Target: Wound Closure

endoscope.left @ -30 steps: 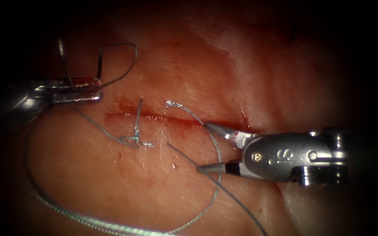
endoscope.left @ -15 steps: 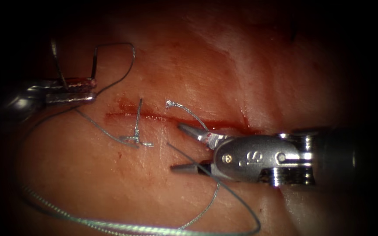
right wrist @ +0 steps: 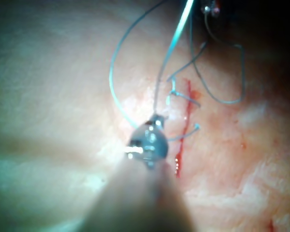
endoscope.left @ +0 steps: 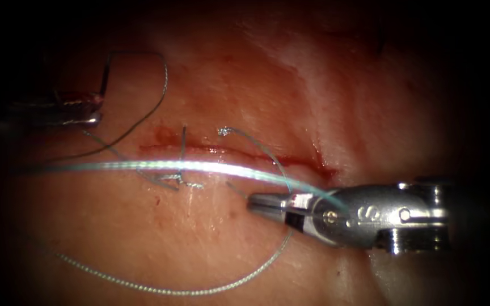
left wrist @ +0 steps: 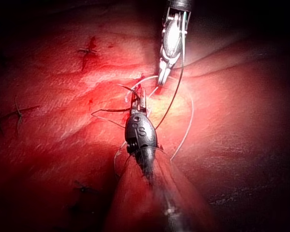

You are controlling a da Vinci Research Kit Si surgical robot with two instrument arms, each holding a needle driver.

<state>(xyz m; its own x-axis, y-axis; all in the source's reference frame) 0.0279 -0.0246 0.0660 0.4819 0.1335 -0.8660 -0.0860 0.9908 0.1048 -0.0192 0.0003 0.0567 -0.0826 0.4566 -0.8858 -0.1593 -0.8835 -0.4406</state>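
Tissue: one tied stitch across cut, rest unclosed; right tool pinching thread at 4 o'clock; left tool clamped on needle, 10 o'clock.

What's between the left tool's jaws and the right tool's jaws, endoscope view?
In the endoscope view, between the left tool and the right tool: a taut thread, the tied stitch, the cut's left end and bare tissue.

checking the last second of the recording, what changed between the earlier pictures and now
The right tool, open before, has shut on the thread, which now runs taut across the tissue to the left. The left tool drew back leftward, still holding the needle and thread. The knotted stitch over the cut stayed put.
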